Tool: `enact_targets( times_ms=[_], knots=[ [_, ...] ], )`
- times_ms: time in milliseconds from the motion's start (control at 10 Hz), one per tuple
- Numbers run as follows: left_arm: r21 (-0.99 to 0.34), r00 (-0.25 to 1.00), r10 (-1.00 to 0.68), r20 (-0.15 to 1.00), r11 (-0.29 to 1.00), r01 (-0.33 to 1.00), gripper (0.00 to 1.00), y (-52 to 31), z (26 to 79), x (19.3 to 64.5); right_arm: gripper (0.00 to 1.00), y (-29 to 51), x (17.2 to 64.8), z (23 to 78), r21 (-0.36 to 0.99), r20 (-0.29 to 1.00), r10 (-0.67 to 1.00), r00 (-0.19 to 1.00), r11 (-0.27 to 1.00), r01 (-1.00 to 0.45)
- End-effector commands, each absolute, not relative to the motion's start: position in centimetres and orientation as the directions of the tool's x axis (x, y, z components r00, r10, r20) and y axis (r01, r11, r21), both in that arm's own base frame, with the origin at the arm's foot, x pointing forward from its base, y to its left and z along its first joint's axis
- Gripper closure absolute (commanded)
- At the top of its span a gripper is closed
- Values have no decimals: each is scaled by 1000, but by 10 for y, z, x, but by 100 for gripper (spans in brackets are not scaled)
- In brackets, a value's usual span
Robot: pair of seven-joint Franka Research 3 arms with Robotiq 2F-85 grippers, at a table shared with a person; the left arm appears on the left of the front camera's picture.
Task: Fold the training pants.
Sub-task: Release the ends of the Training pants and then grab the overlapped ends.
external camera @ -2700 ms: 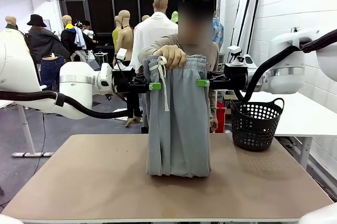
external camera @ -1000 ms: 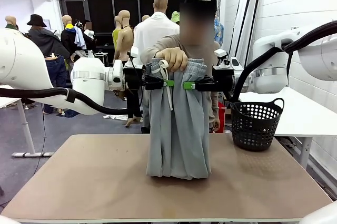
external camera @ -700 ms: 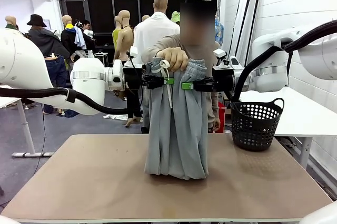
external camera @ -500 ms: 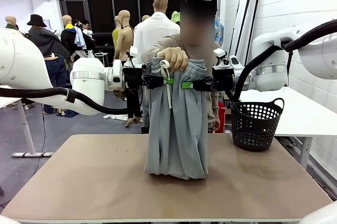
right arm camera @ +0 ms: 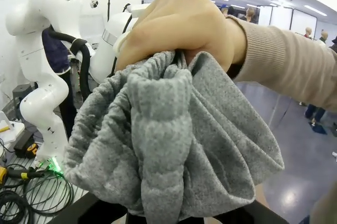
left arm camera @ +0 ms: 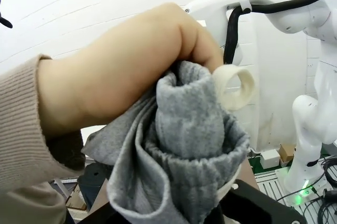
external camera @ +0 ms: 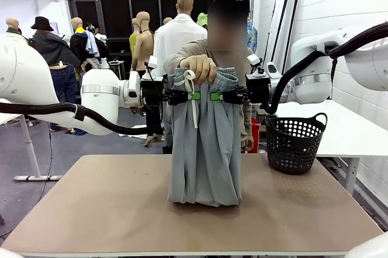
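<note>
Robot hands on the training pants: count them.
2. The left hand is clamped on the training pants just under the waistband from the left, and the right hand from the right.

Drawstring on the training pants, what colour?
Pale white drawstring against the light grey training pants; the front view shows it best.

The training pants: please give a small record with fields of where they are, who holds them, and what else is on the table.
garment: grey training pants, hanging upright, hems on the table
held at top by: person's hand, bunching the waistband
left gripper: shut on the pants, below the waistband
right gripper: shut on the pants, opposite side
drawstring: white, hanging in front
also on table: black basket, at the robot's right
</note>
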State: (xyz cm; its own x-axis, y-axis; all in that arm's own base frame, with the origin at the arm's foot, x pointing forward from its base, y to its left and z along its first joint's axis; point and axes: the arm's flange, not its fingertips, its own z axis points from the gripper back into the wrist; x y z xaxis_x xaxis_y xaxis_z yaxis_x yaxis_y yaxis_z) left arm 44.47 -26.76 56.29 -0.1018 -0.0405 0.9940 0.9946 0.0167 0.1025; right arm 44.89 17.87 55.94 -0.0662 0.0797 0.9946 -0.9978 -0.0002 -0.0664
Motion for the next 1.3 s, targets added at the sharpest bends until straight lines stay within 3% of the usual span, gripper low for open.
enact_targets(
  times_ms=[0, 1200],
  knots=[
    [97, -98, -61, 993, -9, 995, 100, -263, 562, 441, 100, 185, 448, 564, -86, 996, 39, -85, 18, -996],
    [110, -109, -54, 993, 19, 994, 100, -264, 563, 446, 100, 181, 449, 559, -66, 995, 78, -66, -4, -998]
  ],
)
